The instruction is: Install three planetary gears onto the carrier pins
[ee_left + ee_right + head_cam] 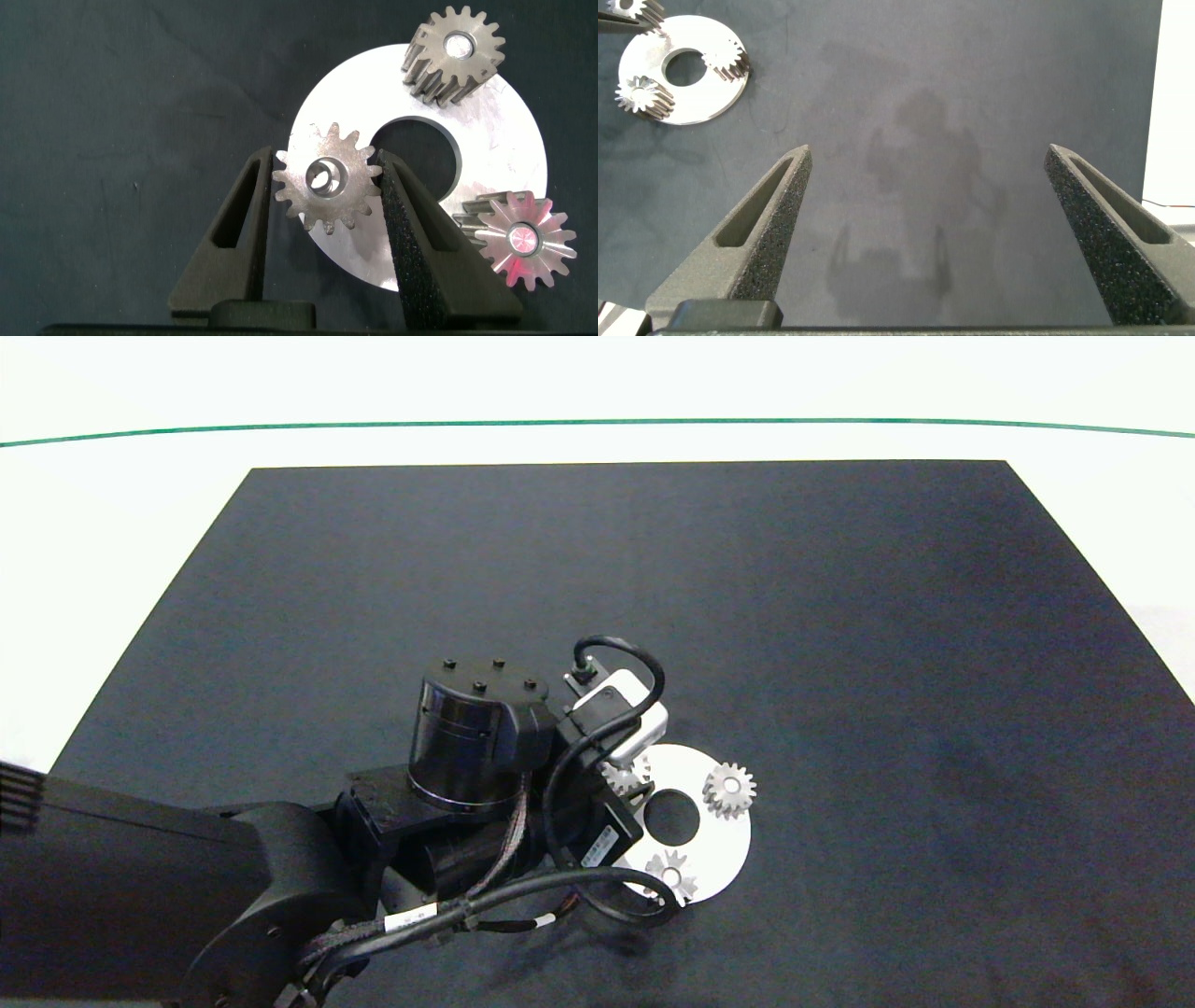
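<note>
Over disc [486,140] | left gripper [326,179] clamps third gear [327,177] | right gripper [929,196] wide

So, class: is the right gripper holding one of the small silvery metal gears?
No; the right gripper hangs open over bare dark mat, nothing between its fingers.

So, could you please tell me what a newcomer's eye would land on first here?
Probably the white disc on the dark mat, with two planetary gears already on it. Next, the left pincer, shut on a third gear over the disc's edge. The right pincer hangs open over bare mat, away from the disc.
</note>
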